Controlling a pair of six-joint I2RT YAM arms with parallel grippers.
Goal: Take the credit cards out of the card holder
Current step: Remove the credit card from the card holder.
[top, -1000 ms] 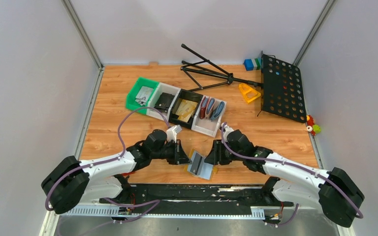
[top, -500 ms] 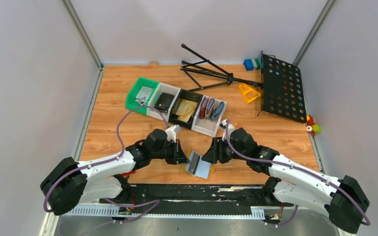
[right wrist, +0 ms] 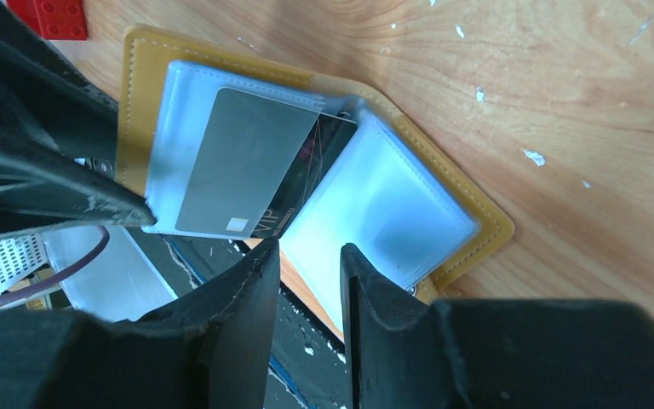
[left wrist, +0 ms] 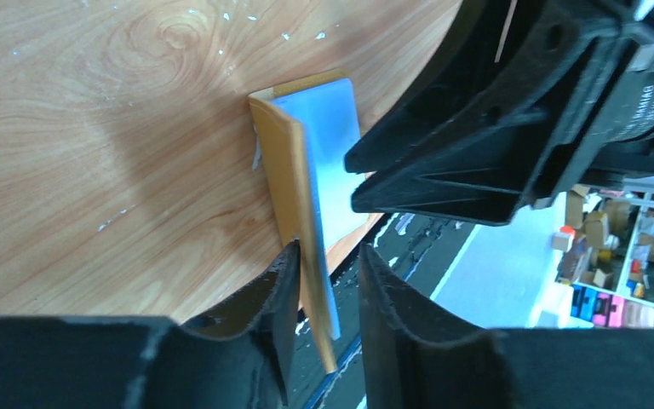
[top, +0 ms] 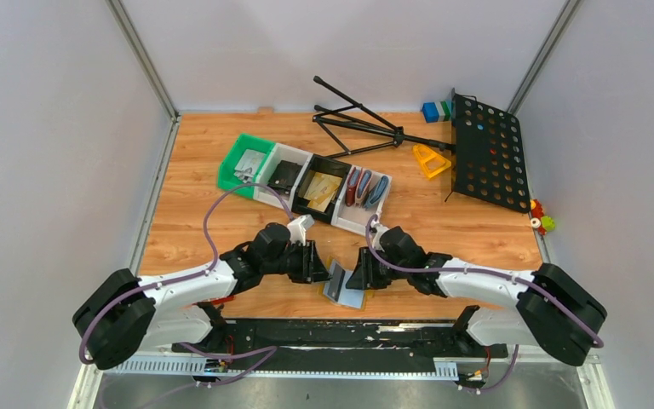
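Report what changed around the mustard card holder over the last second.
The right gripper slid left, closer over the card holder. The left gripper eased its jaws apart around the holder's raised flap and no longer pinches it. Unchanged: the holder lies open at the near edge of the table, with a card still in its pocket.

The right arm's swung in a bit now, elbow pulled toward the middle, and the right gripper [top: 361, 274] has nudged a little further left over the card holder [top: 349, 292]. The left gripper [top: 318, 266] has eased off too, jaws now slack around the holder's raised flap.
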